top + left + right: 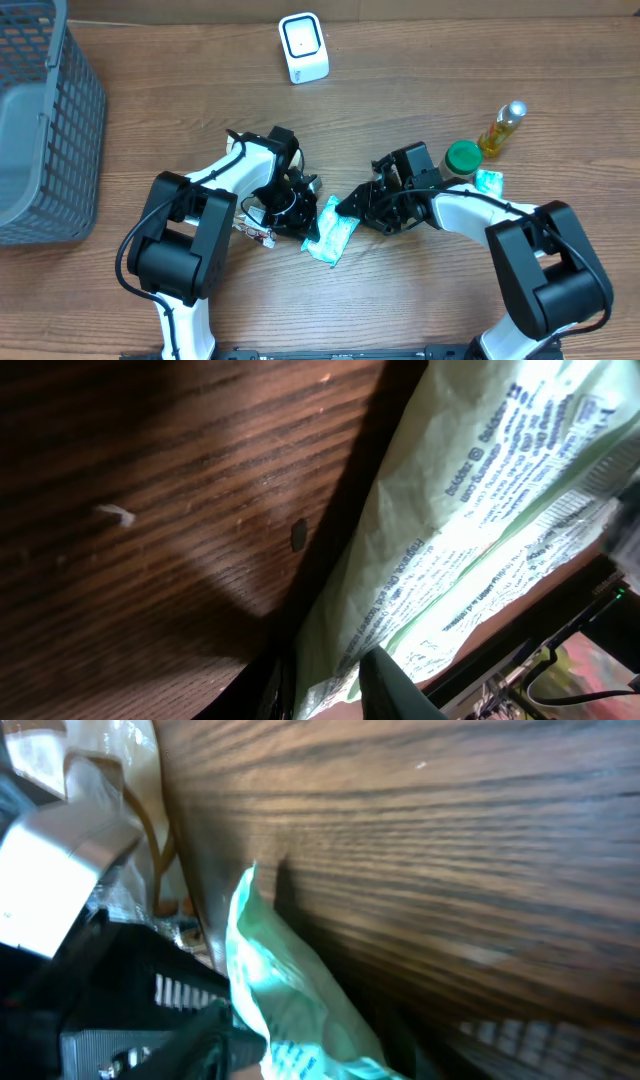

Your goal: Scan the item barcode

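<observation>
Left gripper [300, 205]: pinches the lower-left edge of the packet [331, 234]. In the left wrist view the edge runs down between the fingers [395, 685].
Right gripper [362, 205]: at the packet's upper-right edge, a corner close by its finger in the right wrist view. Cannot tell whether the jaws have it or stand apart.
Packet: pale green and white film, mid-table between the two arms. One side seems raised off the wood (a dark shadow lies under it), the lower end near or on the table [420, 60].
Risk, grip: thin slick film held by an edge only, so it could slide out when lifted or turned.
Risk, two arms: if both pull apart, the film could tear or snap free of one side. If they push together it buckles, and a creased code probably will not read.
Risk, facing: I see a barcode only on the face in the left wrist view, so the wrong side may be shown to the scanner [303, 47].
Risk, reach: the scanner stands well apart at the far edge, a long carry on a weak hold.
Risk, clutter: the green-lidded jar [463, 157], bottle [503, 128] and small sachet [489, 182] sit just beside the right arm and could be knocked by a swing.
Writing, packet: blocks of fine dark print and green bands, slanted and blurred. No word is legible.
Writing, elsewhere: none readable on scanner, jar or bottle.
Basket [40, 130]: grey, far left, well apart.
</observation>
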Controlling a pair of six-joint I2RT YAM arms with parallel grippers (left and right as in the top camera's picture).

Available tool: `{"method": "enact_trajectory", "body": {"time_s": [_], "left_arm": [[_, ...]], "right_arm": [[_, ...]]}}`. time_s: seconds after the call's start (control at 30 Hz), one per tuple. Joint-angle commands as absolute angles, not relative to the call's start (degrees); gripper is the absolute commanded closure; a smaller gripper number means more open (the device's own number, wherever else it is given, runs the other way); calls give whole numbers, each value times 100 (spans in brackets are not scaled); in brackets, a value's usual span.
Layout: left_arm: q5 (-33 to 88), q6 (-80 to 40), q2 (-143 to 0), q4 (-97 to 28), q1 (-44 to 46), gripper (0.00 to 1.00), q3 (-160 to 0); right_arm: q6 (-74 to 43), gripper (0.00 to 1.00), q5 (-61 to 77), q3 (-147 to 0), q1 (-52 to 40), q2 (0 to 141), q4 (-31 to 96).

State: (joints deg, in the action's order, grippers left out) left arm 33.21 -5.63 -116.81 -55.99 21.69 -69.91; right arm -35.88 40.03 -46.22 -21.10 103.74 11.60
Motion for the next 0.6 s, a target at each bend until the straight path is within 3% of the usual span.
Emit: {"method": "enact_trajectory", "body": {"time_s": [0.0,0.17,0.3,0.4,0.47,0.57], "left_arm": [[2644,-576,-12134,-5393,2180,73,-6799],[2646,-576,-12134,-5393,2180,73,-6799],[2644,-576,-12134,-5393,2180,73,-6799],[2646,-576,-12134,-5391,2180,75,-6799],[2663,-576,-12132,-5391,2180,69,-6799],[2663,-576,-12049,-5417,2176,66,-6858]], "right_arm": [[-3277,57,4158,-4495,-2141,10595,1061],[-3251,58,4254,-4495,-2143,10595,996],[-3249,79,4252,-4495,-2163,10602,991],[-3249,87,4202,-4495,-2163,10602,989],[-3249,96,4143,-4495,-2163,10600,987],[-3249,96,4147,-4497,-2163,10582,947]]}}
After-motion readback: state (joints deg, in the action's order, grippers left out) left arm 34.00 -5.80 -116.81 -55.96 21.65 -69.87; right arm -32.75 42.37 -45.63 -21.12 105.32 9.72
